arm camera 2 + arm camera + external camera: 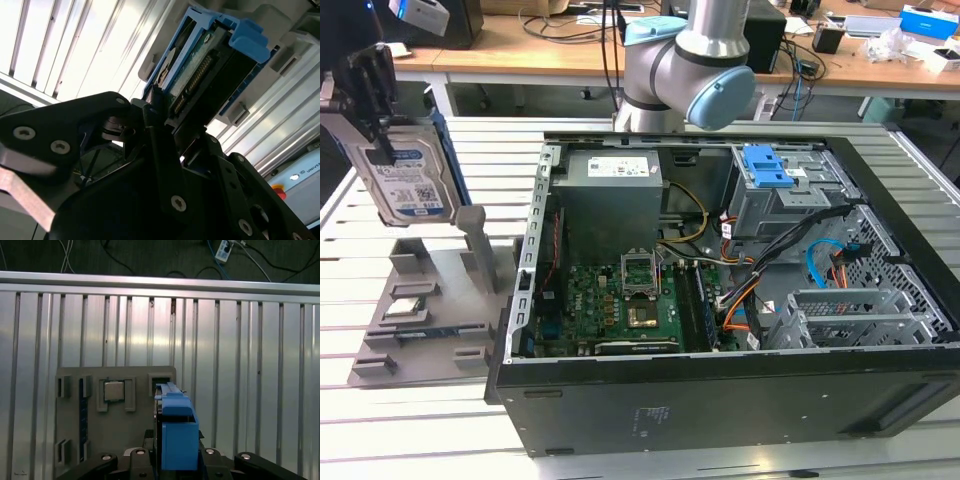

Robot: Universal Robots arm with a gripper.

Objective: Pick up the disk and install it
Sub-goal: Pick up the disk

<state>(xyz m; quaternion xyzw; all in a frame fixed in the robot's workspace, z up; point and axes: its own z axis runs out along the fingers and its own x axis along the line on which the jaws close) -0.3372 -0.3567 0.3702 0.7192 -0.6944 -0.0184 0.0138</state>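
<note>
Hanging in the air at the exterior view's left, the disk stands upright with its white-and-blue label facing the camera. The black jaws are closed tight on its top part and hold it up. Under it, and not touching it, a grey tray lies on the surface made of long metal strips. The open computer case lies just beside the tray, toward the exterior view's right. Inside the case are a green board, a big grey box and a metal cage with a blue latch. The robot arm bends over the far side of the case.

In the second wrist view the black jaws squeeze the disk from 2 sides. Its blue frame wraps around the edge, and a green board with a row of pins shows on the side facing the camera. The shiny surface is behind it.

In the first wrist view the thin blue edge of the disk sticks up between the jaws. The grey tray lies past it on the surface. 1 square silver chip sits in a slot of the tray.
</note>
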